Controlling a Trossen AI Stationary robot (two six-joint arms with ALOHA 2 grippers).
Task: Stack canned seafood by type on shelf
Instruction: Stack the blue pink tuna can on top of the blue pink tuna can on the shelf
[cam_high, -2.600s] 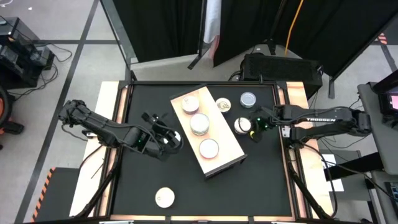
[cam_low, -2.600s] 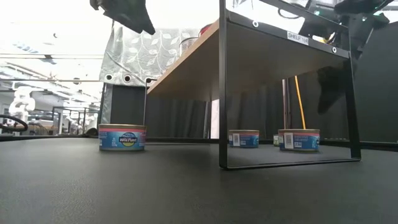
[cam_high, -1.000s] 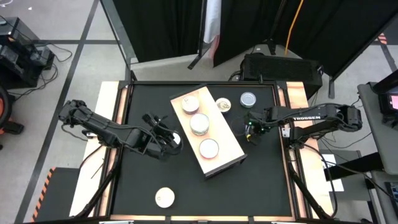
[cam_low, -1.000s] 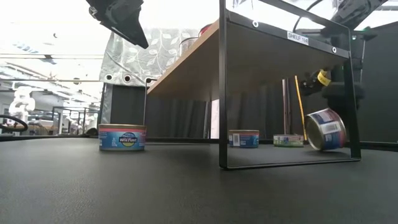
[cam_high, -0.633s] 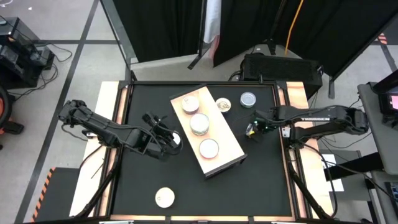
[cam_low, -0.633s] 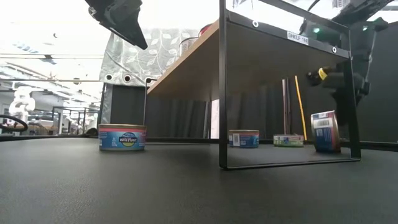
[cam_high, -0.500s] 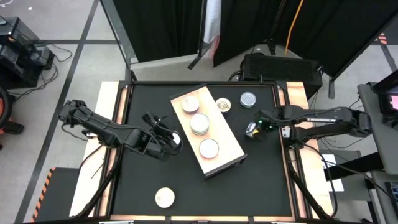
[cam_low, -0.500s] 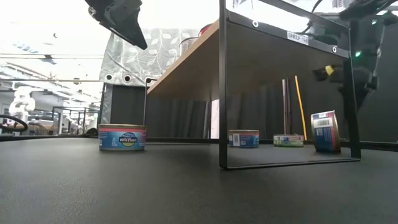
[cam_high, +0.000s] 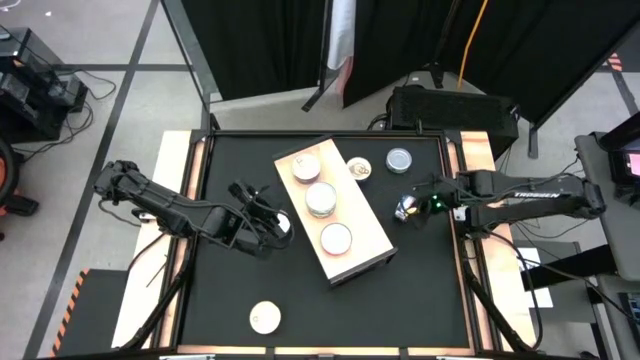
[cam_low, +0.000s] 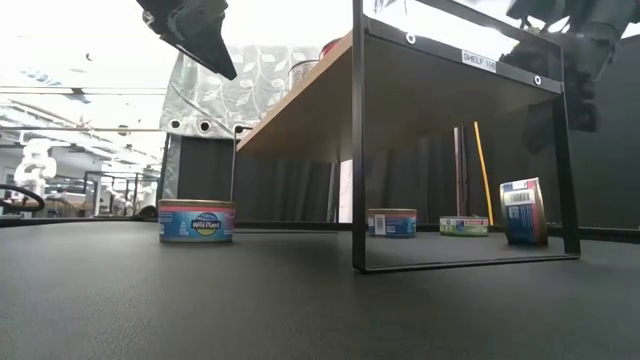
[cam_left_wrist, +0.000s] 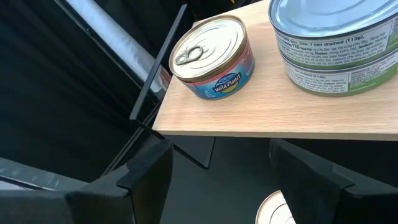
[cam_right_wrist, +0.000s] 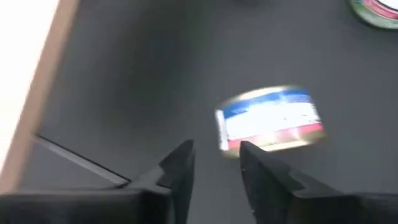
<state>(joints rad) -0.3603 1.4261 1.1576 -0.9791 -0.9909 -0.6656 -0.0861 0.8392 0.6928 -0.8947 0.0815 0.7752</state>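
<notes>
The pale wood shelf (cam_high: 362, 245) stands slanted mid-table on a black frame. On it sit three tin spots: one tin (cam_high: 306, 167), a stack of two (cam_left_wrist: 339, 43) and another tin (cam_high: 335, 238). One blue-labelled tin (cam_high: 405, 207) stands on its edge on the table right of the shelf (cam_low: 523, 211). My right gripper (cam_high: 423, 206) hovers just right of it, open with a narrow gap (cam_right_wrist: 216, 165). My left gripper (cam_high: 278, 226) waits open left of the shelf, level with its top (cam_left_wrist: 217, 180).
Loose tins lie flat on the black table: two beyond the shelf's far right (cam_high: 359, 168) (cam_high: 399, 159), one near the table's near edge (cam_high: 264, 317). The shelf's black frame post (cam_low: 357, 140) and wire feet stand close to the edge-standing tin.
My right gripper tipped up the blue-labelled tin, which lay flat on the table beside the shelf, until it stood on its edge, and stayed close by it. The tin stays standing on its rim. My left arm kept still.
</notes>
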